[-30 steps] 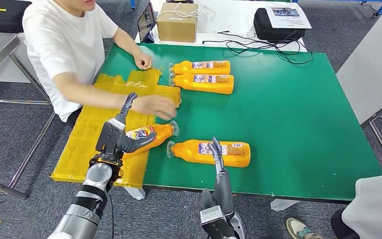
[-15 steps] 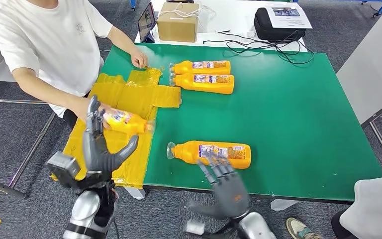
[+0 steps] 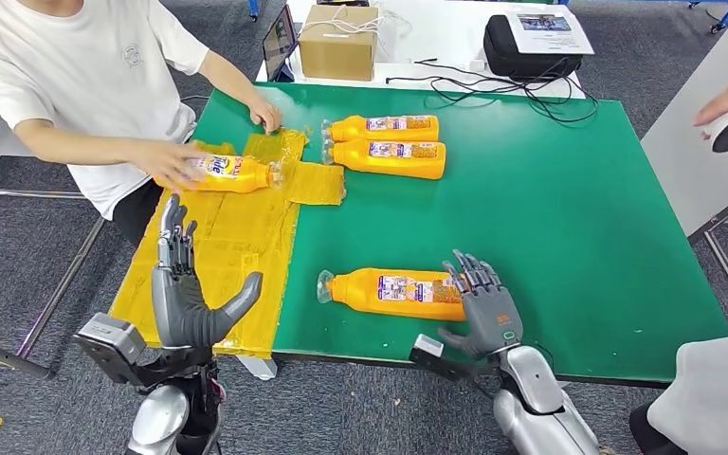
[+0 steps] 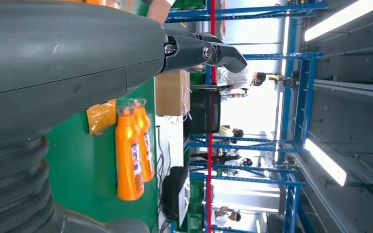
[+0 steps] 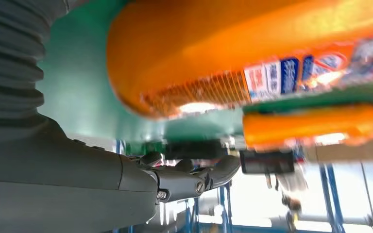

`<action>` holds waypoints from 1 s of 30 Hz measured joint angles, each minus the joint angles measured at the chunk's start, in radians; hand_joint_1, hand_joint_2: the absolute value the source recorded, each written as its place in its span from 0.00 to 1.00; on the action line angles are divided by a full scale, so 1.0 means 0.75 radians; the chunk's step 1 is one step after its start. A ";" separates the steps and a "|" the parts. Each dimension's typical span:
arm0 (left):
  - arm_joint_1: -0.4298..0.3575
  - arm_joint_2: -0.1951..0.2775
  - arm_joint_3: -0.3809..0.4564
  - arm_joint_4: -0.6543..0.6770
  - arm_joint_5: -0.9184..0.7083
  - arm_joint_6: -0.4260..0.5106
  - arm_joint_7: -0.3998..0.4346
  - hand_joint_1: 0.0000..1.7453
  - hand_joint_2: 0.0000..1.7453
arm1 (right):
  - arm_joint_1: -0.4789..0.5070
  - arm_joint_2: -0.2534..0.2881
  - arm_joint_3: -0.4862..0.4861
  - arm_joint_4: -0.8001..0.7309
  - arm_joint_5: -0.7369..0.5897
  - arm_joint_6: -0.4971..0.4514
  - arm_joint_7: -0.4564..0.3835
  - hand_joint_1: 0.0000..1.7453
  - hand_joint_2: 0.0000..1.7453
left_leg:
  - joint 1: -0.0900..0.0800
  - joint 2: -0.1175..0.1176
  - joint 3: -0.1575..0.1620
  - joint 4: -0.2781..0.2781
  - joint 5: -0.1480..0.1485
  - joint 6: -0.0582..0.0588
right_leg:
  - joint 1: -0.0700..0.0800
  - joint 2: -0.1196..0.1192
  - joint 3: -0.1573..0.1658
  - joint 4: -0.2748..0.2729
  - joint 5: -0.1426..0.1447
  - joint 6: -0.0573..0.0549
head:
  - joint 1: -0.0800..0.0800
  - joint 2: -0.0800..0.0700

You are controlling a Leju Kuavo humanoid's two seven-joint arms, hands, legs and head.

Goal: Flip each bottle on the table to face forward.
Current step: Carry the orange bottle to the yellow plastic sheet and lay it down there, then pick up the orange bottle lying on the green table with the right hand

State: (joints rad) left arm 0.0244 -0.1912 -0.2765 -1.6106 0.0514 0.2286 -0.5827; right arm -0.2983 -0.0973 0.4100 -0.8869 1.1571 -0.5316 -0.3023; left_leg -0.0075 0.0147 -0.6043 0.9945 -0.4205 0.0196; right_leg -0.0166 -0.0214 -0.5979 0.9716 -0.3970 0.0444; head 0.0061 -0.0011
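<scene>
While the left robot hand is hovering empty, fingers apart, the right robot hand is reaching with its fingers open toward the near bottle, lying on the green counter. A person's hand is holding another bottle.

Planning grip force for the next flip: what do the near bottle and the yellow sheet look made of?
Near bottle: probably glossy orange plastic, judging by the sheen along its side, with a printed label and a clear cap. Yellow sheet: likely thin plastic film or tape-covered board; it looks shiny and wrinkled, but I can't tell which.
</scene>
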 joint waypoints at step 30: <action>-0.191 -0.006 -0.034 0.226 0.042 -0.043 0.156 0.00 1.00 | -0.523 0.218 0.203 0.583 -0.056 0.671 0.405 0.99 1.00 | 0.000 0.003 0.009 0.000 0.001 0.001 | 0.000 0.001 0.007 -0.001 0.001 0.000 | 0.000 0.000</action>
State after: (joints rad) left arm -0.1190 -0.1961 -0.3017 -1.4412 0.0826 0.1963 -0.4661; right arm -0.6908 0.0662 0.5622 -0.4495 1.1151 -0.0285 0.0014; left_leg -0.0077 0.0171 -0.5976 0.9947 -0.4197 0.0205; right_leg -0.0169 -0.0207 -0.5930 0.9712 -0.3966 0.0443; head 0.0061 -0.0011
